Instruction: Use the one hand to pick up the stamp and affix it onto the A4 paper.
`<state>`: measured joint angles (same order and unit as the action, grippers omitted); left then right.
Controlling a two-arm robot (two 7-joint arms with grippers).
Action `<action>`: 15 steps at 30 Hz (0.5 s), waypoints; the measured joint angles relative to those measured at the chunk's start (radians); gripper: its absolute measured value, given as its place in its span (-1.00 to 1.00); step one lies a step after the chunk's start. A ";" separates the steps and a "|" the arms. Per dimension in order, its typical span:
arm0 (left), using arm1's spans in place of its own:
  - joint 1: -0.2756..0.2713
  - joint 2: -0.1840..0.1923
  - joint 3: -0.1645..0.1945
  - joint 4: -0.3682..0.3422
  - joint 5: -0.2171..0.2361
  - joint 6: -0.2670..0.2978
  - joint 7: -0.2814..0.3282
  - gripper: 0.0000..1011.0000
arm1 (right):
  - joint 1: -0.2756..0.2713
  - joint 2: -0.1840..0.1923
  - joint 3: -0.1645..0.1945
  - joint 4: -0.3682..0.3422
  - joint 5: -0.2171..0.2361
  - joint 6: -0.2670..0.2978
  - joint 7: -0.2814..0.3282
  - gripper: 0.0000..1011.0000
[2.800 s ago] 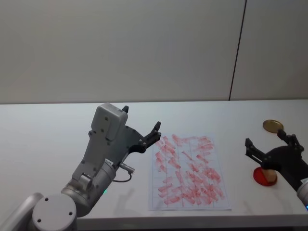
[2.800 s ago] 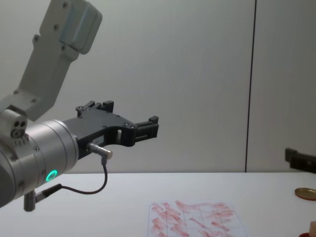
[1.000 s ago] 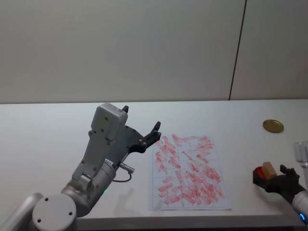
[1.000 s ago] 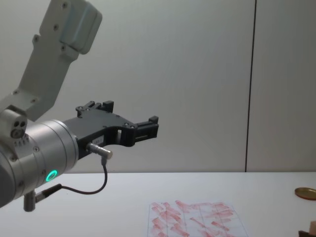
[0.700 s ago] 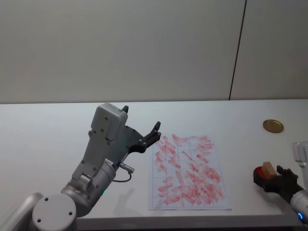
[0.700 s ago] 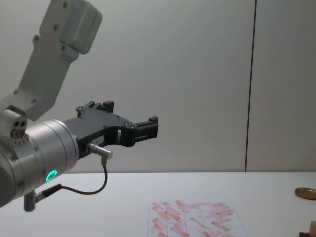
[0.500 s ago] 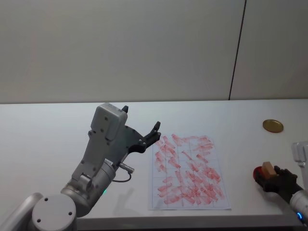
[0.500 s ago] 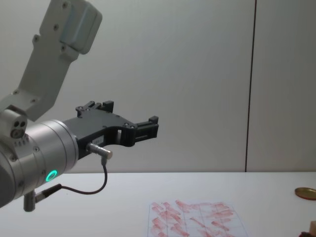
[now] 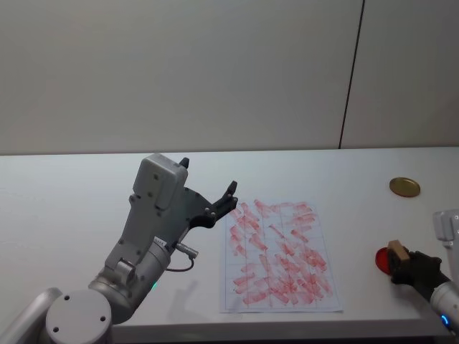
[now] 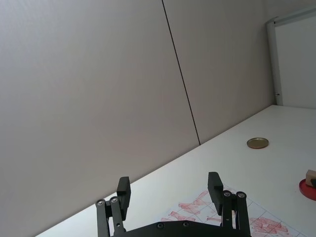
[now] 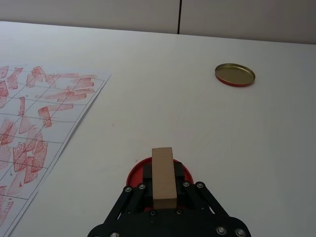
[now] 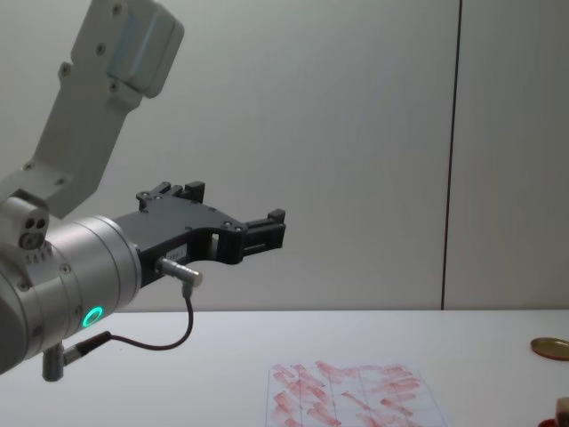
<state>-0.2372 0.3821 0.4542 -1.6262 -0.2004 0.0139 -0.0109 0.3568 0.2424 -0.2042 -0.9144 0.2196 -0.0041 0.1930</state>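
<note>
My right gripper point(image 11: 163, 177) pinches the stamp point(image 11: 163, 162) on the red pad point(image 11: 133, 174), so I'd lift it straight and level toward the A4 paper point(image 9: 280, 251) (left gripper point(image 10: 169, 183) hangs spread, left of it).

Soft, even overhead light falls across the white bench point(image 9: 64, 186), leaving a faint grey shadow beneath the big silver left arm point(image 9: 154, 215) near the front edge. A green ring light point(image 12: 92, 315) glows on that arm. The flat round brass-coloured disc point(image 11: 235, 74) carries a dull sheen, while the small tan wooden stamp point(image 11: 163, 165), clamped in the black right gripper point(image 11: 163, 175), is lit flat on its top face
</note>
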 joint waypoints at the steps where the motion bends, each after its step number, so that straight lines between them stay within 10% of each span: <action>1: 0.000 0.000 0.000 0.000 0.000 0.000 0.000 0.96 | 0.000 0.000 0.000 0.000 -0.001 -0.001 0.000 -0.56; 15: 0.000 0.000 0.000 0.000 0.000 0.000 0.000 0.96 | -0.024 0.003 -0.004 -0.064 -0.019 -0.049 0.000 -0.56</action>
<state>-0.2371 0.3821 0.4542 -1.6262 -0.2004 0.0139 -0.0109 0.3326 0.2456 -0.2081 -0.9780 0.2002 -0.0536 0.1929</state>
